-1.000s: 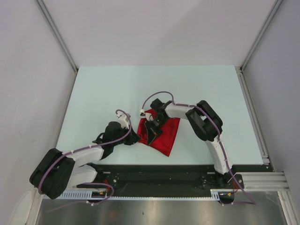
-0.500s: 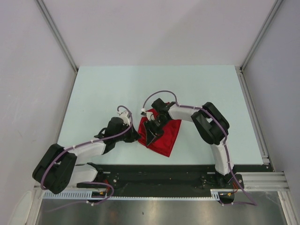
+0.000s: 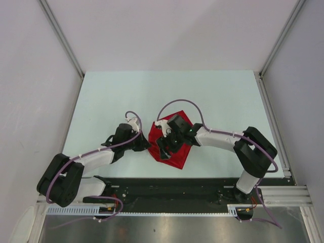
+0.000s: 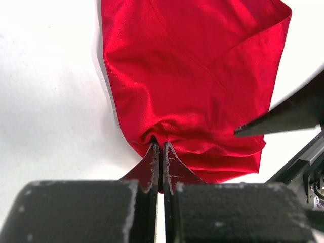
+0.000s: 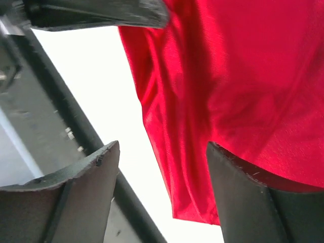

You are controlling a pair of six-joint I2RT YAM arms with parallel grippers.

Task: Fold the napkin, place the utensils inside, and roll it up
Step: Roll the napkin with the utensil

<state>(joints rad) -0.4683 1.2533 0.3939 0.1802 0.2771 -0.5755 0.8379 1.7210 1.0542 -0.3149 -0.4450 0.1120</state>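
Left end effector (image 4: 161,148) pinched tight on the bunched edge of the red napkin (image 4: 192,76). Right end effector (image 5: 162,147) spread wide over the napkin, gripping nothing. Napkin lies folded mid-bench (image 3: 111,96), between both arms.

Sheeny red cloth, matt black fingers

The napkin (image 4: 192,86) is thin, glossy cloth, creased where it bunches at the left gripper (image 4: 161,148) tips. The fingers (image 4: 174,172) look like matt black plastic, scuffed pale along their edges. The table (image 4: 45,101) beside them is smooth, pale and matt.
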